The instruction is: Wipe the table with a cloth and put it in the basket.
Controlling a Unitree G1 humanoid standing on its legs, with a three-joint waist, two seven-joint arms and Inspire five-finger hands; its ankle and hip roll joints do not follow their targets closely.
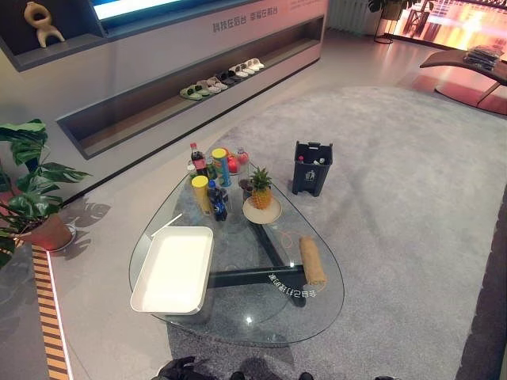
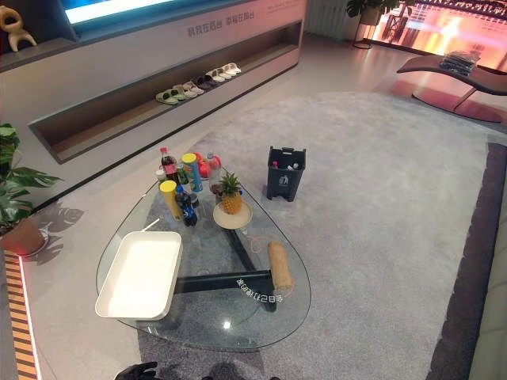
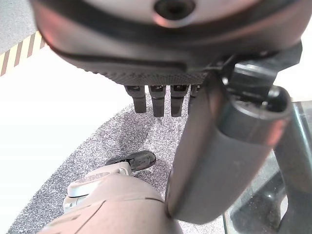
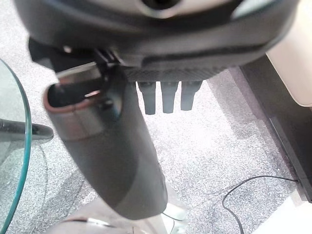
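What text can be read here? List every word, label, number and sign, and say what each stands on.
Nothing can be quoted with certainty.
Wall panel: a row of dark characters, too small to read.
Table base bar: white characters, too blurred to read.
Bottles and cans: printed labels, too small to read.
Dark bin: a pale mark on its front, illegible.
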